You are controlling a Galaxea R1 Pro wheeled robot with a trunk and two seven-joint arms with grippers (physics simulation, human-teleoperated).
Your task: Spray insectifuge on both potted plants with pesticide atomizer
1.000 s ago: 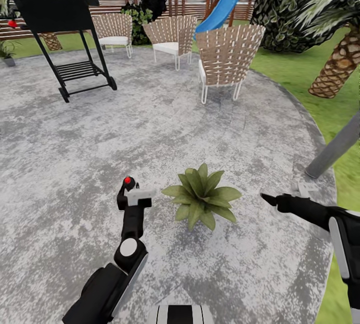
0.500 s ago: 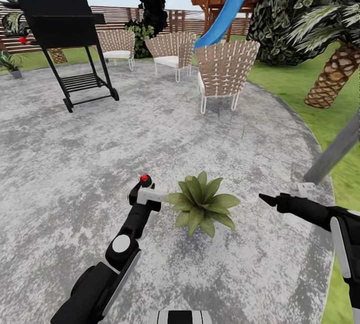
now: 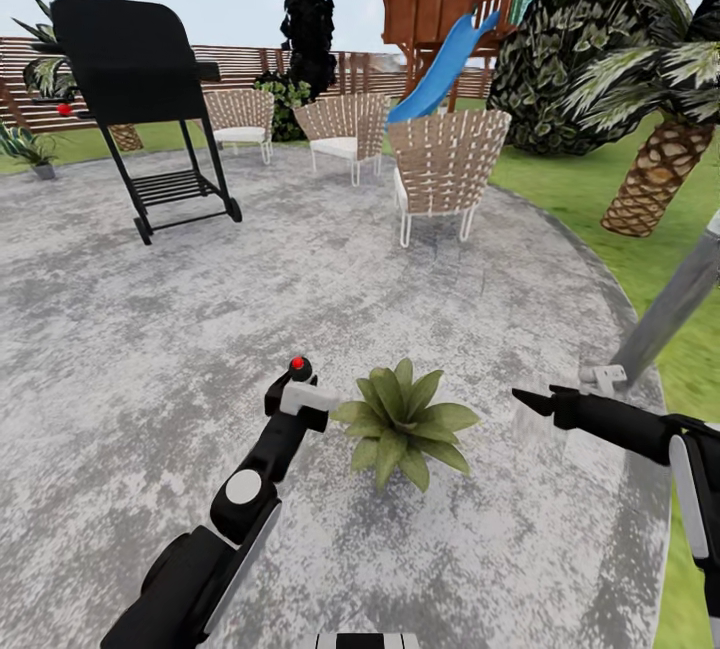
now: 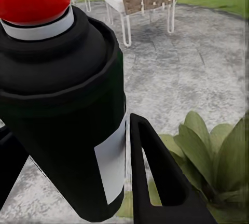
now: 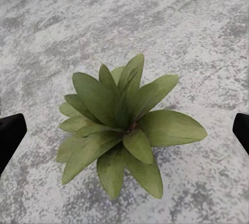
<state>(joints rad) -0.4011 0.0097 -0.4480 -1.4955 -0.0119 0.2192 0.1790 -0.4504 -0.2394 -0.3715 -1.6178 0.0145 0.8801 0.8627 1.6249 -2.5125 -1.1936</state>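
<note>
1. The grey stone patio [image 3: 150, 329] lay under everything.
2. The potted plant [image 3: 402, 416] sat between both arms.
3. The left gripper [image 3: 296, 397] pinched the pesticide atomizer [image 4: 67, 105] just left of the plant.
4. The right gripper [image 3: 522, 399] reached in from the right, fingers spread.

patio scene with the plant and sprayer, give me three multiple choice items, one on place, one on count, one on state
1. Where is the potted plant?
A. on the lawn
B. on the stone patio
C. on a chair

2. How many woven chairs stand on the patio?
A. one
B. three
C. five

3. What state is the left gripper in?
A. shut on the pesticide atomizer
B. open and empty
C. resting on the grill

Answers:
1 B, grey stone lies all around the plant.
2 B, three chairs stand at the far edge.
3 A, the left wrist view shows the pesticide atomizer between the fingers.
</note>
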